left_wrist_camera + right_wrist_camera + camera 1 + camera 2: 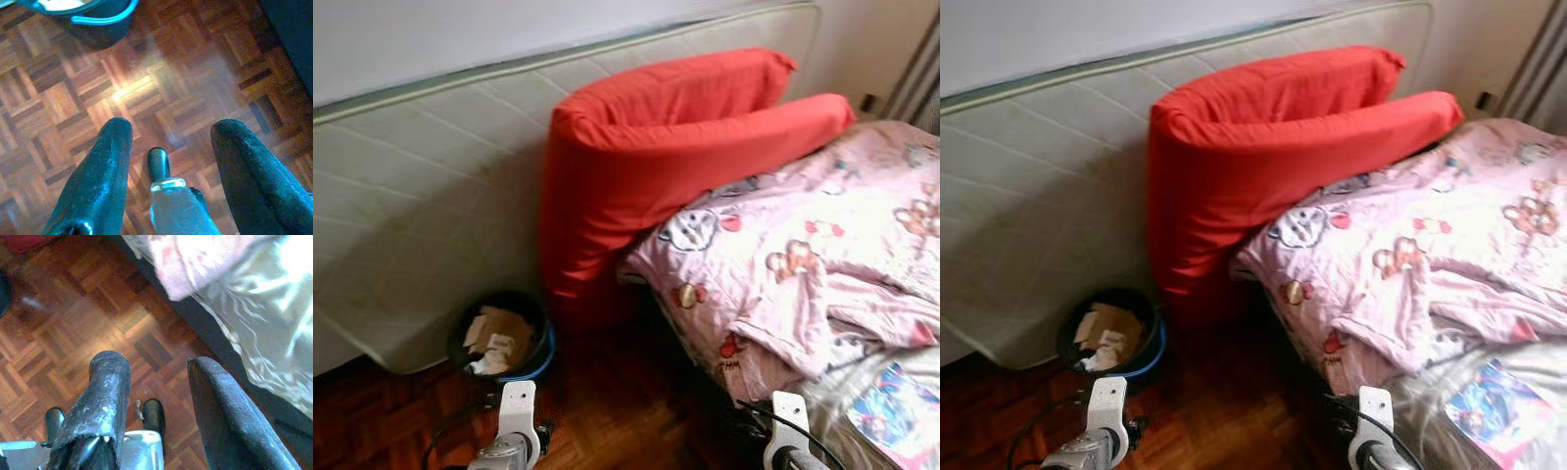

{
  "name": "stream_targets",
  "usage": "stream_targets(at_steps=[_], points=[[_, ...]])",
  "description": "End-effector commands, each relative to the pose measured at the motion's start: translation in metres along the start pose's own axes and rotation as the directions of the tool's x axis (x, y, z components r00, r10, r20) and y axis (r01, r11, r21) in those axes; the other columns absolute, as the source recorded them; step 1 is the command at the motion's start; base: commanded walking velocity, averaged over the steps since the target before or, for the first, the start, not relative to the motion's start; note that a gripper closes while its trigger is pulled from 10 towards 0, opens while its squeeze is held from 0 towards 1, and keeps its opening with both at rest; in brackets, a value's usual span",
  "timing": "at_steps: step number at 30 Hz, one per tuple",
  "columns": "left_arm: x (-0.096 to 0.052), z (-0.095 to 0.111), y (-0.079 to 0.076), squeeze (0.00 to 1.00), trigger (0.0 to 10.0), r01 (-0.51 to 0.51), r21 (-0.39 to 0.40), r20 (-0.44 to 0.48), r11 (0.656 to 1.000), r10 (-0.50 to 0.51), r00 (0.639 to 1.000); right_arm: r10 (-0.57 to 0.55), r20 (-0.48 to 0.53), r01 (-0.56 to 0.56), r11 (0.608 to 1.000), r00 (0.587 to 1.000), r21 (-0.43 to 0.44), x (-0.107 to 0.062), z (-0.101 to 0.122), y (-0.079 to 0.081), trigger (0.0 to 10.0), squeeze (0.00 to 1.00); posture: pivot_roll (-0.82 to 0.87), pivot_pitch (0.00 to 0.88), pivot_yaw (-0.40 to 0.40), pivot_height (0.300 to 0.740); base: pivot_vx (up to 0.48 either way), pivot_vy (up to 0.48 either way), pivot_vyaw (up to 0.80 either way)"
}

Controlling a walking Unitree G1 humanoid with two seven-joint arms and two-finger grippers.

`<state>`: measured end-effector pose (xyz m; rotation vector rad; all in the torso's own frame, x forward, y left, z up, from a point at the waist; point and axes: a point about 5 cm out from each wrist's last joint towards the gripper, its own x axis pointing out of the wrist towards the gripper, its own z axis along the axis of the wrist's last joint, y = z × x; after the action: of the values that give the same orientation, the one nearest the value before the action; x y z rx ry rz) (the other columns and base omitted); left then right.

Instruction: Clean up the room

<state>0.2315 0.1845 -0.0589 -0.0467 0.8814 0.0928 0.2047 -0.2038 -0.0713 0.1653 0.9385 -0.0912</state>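
A dark waste bin [501, 338] with a blue rim stands on the parquet floor against the leaning mattress, holding cardboard and crumpled paper. A big red cushion [646, 157] stands folded between the bed and the leaning mattress. On the bed lies a rumpled pink cartoon-print blanket [803, 255], with a colourful magazine [891, 411] near its front corner. My left gripper [171, 129] hangs open over bare floor, the bin [93, 19] a short way ahead of it. My right gripper [156, 362] is open above the floor beside the bed's edge, where the blanket [181, 259] hangs down.
A quilted white mattress [421, 196] leans along the wall behind the bin and cushion. The bed's dark base [215, 352] and pale sheet [259, 308] border the floor on my right. Parquet floor [607, 401] runs between bin and bed.
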Motion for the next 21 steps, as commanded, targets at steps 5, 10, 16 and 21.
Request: stream_targets(at_steps=[5, 10, 16, 21], points=[[-0.0001, -0.0031, -0.0005, 0.0, 10.0, 0.002, -0.005, -0.019, 1.0, -0.002, 1.0, -0.023, 0.006, 0.023, 1.0, 1.0, -0.005, -0.0007, -0.0006, -0.0036, 10.0, 0.0, -0.07, 0.0, 0.007, 0.74, 0.0, 0.288, -0.79], [-0.0001, -0.0027, -0.0005, 0.0, 10.0, -0.006, -0.009, -0.014, 1.0, 0.006, 1.0, -0.024, 0.005, 0.024, 1.0, 1.0, -0.017, -0.0007, -0.0002, -0.0039, 10.0, 0.0, -0.06, 0.0, 0.003, 0.74, 0.0, 0.192, -0.79], [0.0, -0.0016, 0.0, 0.0, 10.0, -0.006, -0.002, -0.016, 1.0, 0.006, 1.0, -0.031, 0.008, 0.031, 0.999, 0.999, -0.014, -0.0005, 0.0008, -0.0038, 10.0, 0.0, -0.06, 0.0, 0.016, 0.74, 0.0, 0.089, -0.8], [0.0002, 0.0007, 0.0009, 0.0, 10.0, -0.015, 0.002, -0.006, 1.0, 0.015, 1.0, -0.036, 0.011, 0.036, 0.999, 0.999, -0.007, -0.0003, 0.0022, -0.0037, 10.0, 0.0, -0.05, 0.0, 0.015, 0.74, 0.0, 0.06, -0.8]])
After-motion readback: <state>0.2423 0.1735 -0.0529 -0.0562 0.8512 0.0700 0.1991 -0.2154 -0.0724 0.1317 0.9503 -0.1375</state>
